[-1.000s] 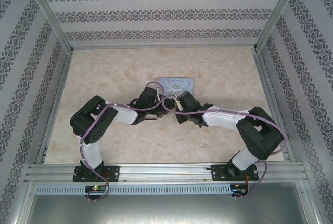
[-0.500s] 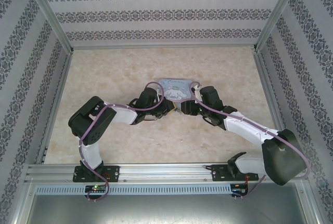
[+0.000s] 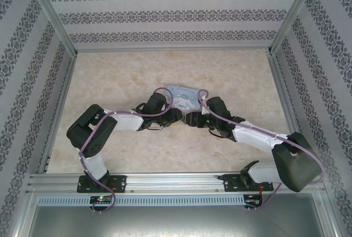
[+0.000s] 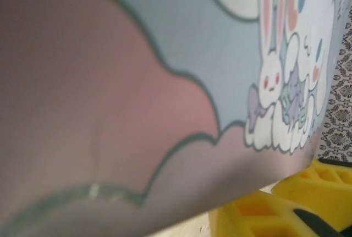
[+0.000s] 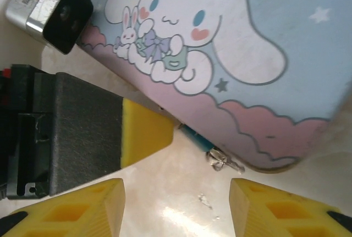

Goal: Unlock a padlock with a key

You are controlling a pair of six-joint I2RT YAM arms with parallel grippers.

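Near the middle of the counter (image 3: 121, 77), both arms meet at the near edge of the cartoon tin (image 5: 258, 44). The right gripper (image 5: 176, 209) is spread wide and holds nothing. The left gripper (image 3: 176, 115) has one yellow finger (image 5: 146, 133) against the tin's edge, and I cannot tell how far it is open. The padlock (image 5: 193, 137) peeks from under that edge, just beside the finger, with a silvery end showing.
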